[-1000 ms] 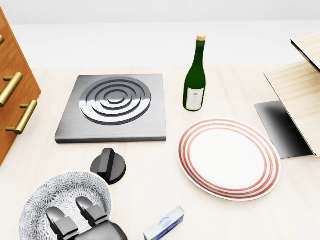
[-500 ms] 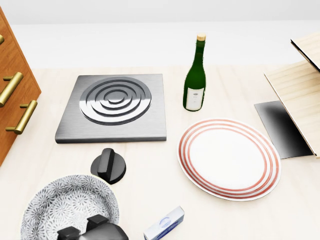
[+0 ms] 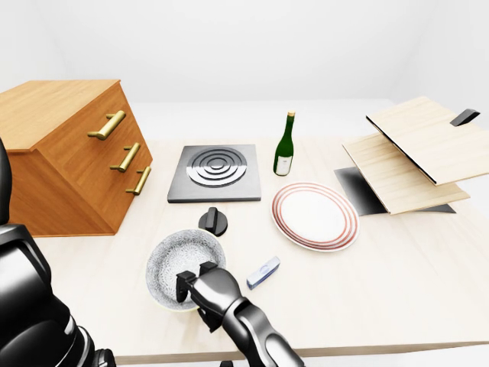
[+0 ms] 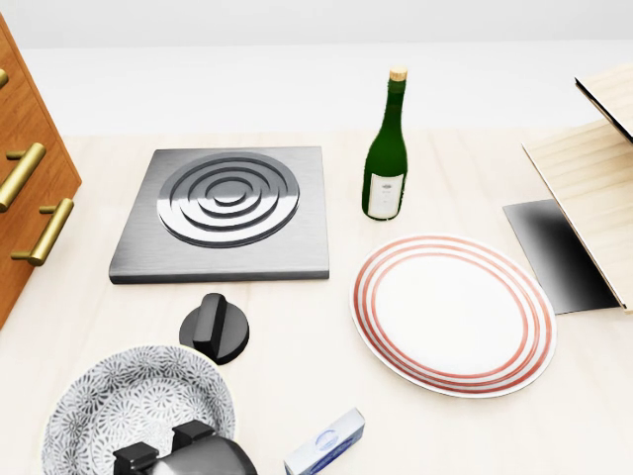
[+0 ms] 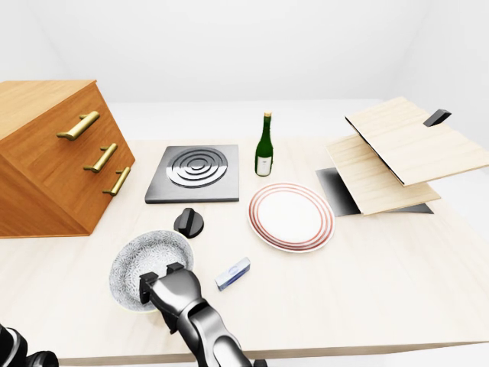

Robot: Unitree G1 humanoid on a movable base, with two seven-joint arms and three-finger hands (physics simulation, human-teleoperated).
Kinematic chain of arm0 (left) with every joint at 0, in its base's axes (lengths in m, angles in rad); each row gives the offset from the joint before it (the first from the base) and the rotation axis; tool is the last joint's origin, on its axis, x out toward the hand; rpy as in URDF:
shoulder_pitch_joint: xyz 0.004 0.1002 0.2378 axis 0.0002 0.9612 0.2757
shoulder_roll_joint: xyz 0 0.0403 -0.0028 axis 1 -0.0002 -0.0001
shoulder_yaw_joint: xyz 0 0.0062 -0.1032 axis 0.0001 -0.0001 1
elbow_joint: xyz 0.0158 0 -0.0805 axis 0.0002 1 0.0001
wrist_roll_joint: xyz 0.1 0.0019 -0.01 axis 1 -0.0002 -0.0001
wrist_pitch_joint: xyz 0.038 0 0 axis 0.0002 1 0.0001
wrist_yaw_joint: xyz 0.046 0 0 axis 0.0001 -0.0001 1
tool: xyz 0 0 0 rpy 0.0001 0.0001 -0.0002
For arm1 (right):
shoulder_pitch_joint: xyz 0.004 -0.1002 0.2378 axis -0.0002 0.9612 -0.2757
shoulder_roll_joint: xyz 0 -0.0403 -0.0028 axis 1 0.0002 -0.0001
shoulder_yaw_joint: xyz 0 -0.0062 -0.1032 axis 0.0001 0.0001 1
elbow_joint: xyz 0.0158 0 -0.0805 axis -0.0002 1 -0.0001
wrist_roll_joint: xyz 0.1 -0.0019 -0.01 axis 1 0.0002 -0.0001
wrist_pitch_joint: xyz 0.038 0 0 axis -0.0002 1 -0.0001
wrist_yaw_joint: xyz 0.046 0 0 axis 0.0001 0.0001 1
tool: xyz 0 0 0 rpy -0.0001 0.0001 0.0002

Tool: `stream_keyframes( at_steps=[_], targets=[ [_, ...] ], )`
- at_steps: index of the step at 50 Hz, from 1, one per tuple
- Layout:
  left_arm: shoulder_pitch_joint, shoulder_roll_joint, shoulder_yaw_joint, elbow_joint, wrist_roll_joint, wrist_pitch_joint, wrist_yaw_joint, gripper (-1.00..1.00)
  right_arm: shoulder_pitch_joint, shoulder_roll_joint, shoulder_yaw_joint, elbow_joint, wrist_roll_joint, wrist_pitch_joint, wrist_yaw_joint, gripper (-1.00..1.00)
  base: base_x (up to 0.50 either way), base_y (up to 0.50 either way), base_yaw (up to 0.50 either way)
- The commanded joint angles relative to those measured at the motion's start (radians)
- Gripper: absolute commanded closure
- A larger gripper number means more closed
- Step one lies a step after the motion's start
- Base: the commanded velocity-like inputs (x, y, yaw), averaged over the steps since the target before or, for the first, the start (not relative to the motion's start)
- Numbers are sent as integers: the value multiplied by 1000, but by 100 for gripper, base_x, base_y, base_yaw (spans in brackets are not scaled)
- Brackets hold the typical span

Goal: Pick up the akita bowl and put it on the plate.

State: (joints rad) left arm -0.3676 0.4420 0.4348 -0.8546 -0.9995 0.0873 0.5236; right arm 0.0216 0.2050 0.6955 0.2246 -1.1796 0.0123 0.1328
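My right hand [image 3: 200, 281] sits at the near rim of the akita bowl [image 4: 119, 406] — two fingertips [image 3: 186, 278] hook over the edge, but I cannot tell whether they grip it. The bowl rests on the table [image 3: 397, 260], bottom left in the head view. Just right of it lies a small blue-and-white box [image 4: 326, 442]; just above it, a black knob [image 4: 215, 329]. The red-ringed plate [image 4: 453, 313] lies well apart to the right. Farther off stand a hob [image 4: 226, 211] and a green wine bottle [image 4: 386, 158] — a wooden drawer cabinet [image 3: 72, 157] at far left.
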Motion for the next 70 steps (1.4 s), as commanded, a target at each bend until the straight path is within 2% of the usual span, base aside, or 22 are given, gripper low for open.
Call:
stream_keyframes(
  at_steps=[1,7,12,18,22,28,36,48,57,64,70],
  targets=[
    [1,0,0,-2,-2,0,0,-100,4,-16,-12,-2,-42,20,91,94,0,0,0],
    [0,0,-5,1,2,0,0,-100,-11,-24,-17,-93,-67,38,174,95,0,0,0],
    [0,-3,-4,1,8,0,0,-100,-18,-15,-17,-239,-83,75,283,95,0,0,0],
    [-1,-3,0,-2,-19,0,0,-100,-53,-6,-12,-350,-125,75,389,95,0,0,0],
    [-2,0,-5,-1,-16,0,0,-100,-104,44,-13,-493,-181,75,565,94,0,0,0],
    [-3,-4,-11,5,-2,0,0,-100,-178,84,-66,-563,-199,75,565,95,0,0,0],
    [-6,-8,-16,6,2,0,0,-100,-208,125,-86,-582,-225,75,565,95,0,0,0],
    [-6,-10,-12,-2,-3,0,0,-100,-250,136,-131,-608,-234,75,565,96,0,0,0],
    [-4,-9,-18,-2,-1,0,0,-100,-227,129,-111,-600,-247,75,565,97,0,0,0],
    [-3,-16,-20,3,11,0,0,-100,-293,144,-156,-622,-258,75,565,97,0,0,0],
    [-8,-11,-15,0,-2,0,0,-100,-351,124,-264,-657,-215,73,565,97,0,0,0]
  ],
)
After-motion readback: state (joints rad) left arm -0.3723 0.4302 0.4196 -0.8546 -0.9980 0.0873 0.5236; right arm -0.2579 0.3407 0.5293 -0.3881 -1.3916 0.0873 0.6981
